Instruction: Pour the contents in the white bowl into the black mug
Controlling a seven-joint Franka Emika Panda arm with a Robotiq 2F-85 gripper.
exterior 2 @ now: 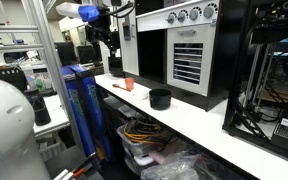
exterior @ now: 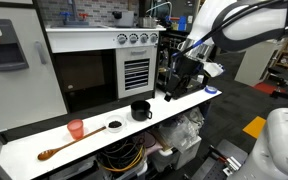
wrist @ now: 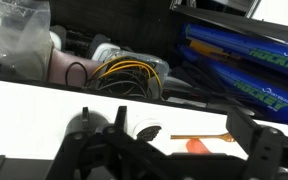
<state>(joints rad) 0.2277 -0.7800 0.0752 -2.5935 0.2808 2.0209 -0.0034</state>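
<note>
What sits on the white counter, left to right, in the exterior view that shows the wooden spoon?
wooden spoon → pink-red cup → white bowl → black mug

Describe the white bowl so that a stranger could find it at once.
Find the big oven with knobs; a long white counter runs before it. The white bowl sits there between the pink-red cup and the black mug, the only shallow, white dish.
</note>
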